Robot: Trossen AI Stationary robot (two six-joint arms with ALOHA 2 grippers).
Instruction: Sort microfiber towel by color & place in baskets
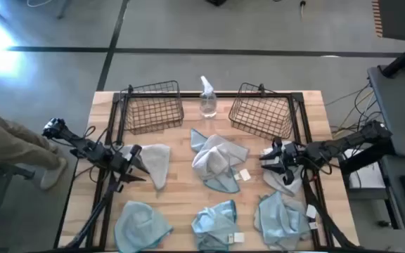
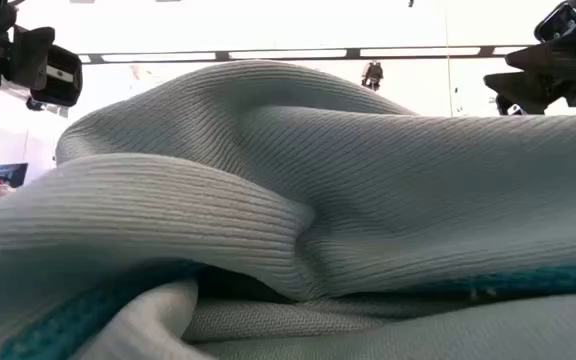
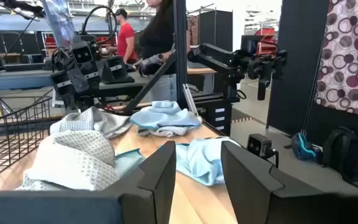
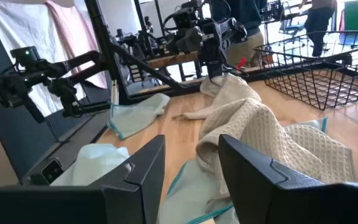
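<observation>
Cloths: six, teal and pale grey, loose on the table (image 1: 181, 193); both baskets (image 1: 153, 107) hold none. Soft, light, floppy; best pinched at a raised fold. Left gripper (image 1: 133, 163) open beside a grey cloth (image 1: 156, 161); right gripper (image 1: 271, 159) open over another.

Two dark wire baskets (image 1: 152, 107) (image 1: 261, 111) are set at the table's far edge, both seen empty. Crumpled towels are scattered nearer: a grey one (image 1: 156, 161) at left, a grey-and-blue heap (image 1: 216, 160) at centre, three blue ones (image 1: 140, 223) (image 1: 215, 223) (image 1: 281, 218) along the near edge.
</observation>
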